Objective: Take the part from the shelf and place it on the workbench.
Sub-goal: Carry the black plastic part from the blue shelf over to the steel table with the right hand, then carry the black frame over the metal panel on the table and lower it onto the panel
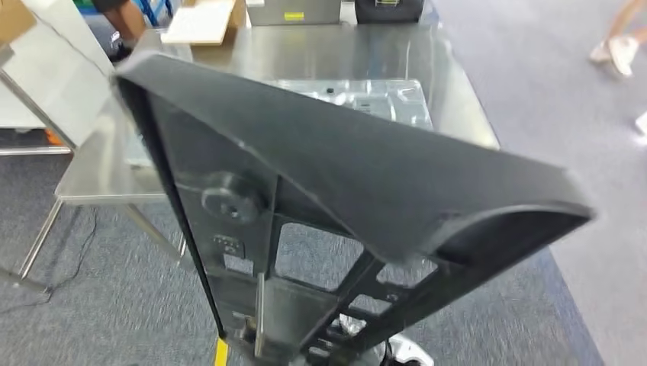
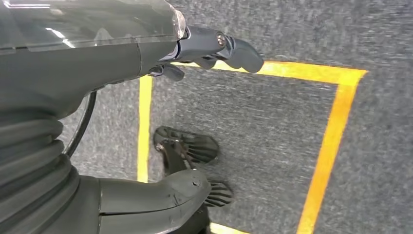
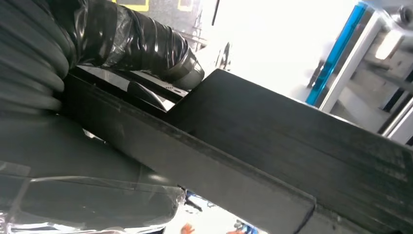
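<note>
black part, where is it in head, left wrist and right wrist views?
Head view: the black part fills the centre, tilted, in front of the steel workbench.
Left wrist view: not in it; the left hand hangs over grey carpet with yellow tape.
Right wrist view: it runs diagonally across, against the right hand.
Shared landmark: the part's long edge.

A cardboard box (image 1: 204, 21) sits beyond a silver tray (image 1: 381, 99).

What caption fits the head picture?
Large black ribbed plastic part held up before the shiny steel workbench.
</note>
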`<state>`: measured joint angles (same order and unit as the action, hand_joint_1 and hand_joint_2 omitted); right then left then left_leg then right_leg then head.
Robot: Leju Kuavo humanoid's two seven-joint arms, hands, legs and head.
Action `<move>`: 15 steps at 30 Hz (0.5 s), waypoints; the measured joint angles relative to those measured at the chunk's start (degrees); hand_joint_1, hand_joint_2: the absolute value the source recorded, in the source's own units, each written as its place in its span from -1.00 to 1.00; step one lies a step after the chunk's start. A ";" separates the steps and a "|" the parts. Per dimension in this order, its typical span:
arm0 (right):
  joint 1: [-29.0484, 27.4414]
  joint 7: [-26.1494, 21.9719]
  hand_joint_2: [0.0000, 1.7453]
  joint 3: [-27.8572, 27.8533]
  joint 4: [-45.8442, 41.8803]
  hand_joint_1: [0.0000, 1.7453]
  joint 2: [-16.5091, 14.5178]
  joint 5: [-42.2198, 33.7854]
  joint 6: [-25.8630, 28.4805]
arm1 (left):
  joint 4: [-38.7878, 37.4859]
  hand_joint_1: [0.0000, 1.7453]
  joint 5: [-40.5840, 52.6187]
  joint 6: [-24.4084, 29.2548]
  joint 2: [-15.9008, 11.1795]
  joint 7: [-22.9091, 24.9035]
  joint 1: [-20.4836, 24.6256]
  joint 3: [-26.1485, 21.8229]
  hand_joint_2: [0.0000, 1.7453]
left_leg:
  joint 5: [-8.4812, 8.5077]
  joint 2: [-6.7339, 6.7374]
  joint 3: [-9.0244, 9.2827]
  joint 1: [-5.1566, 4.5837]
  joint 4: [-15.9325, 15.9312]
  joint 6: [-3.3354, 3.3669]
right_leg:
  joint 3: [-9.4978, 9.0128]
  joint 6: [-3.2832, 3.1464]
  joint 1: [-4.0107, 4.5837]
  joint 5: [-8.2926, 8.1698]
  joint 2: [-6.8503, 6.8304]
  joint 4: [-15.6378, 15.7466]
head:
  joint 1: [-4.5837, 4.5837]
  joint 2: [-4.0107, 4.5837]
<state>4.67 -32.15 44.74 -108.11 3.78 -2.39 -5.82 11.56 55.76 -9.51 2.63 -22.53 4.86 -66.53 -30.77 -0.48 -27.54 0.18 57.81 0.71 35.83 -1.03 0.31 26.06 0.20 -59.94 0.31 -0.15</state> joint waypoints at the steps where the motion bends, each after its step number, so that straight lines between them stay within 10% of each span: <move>1: -0.04 -0.01 1.00 0.00 -0.07 1.00 -0.01 0.01 -0.08 | -0.01 -1.00 0.00 0.00 0.00 0.00 0.09 -0.01 1.00 | -0.05 0.06 0.01 0.02 0.61 -0.32 | -0.44 -0.34 -0.12 -0.06 0.03 0.21 | 0.05 0.00; 8: -0.26 -0.26 1.00 0.00 -0.37 1.00 -0.04 0.59 -0.19 | -0.02 -1.00 -0.02 0.00 -0.05 0.01 0.16 -0.03 1.00 | -4.08 0.16 -10.59 0.55 15.95 -1.75 | -4.06 -1.31 -0.51 2.42 -0.02 1.16 | 0.04 0.00; 11: -0.37 -0.51 1.00 0.00 -0.40 1.00 -0.03 1.73 0.28 | -0.02 -1.00 -0.12 0.02 -0.06 -0.03 0.09 -0.05 1.00 | 3.30 0.24 -8.92 0.53 7.30 -1.39 | -6.31 -0.85 -0.53 4.03 0.00 1.24 | 0.04 0.00; 15: -0.18 -1.82 1.00 -0.08 -1.24 1.00 0.14 4.43 2.72 | -0.02 -1.00 -0.48 0.13 -0.01 -0.24 0.04 -0.15 1.00 | 4.28 0.42 -7.47 -0.07 1.61 0.01 | -7.40 0.41 -0.30 5.17 -0.07 0.96 | 0.06 0.00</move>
<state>4.49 -33.97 44.66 -109.35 3.91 2.04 -3.10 11.54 55.28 -9.38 2.62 -22.77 4.90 -66.68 -26.48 -0.06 -35.01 0.10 59.42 0.72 28.43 -0.62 0.01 31.23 0.13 -58.97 0.37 -0.15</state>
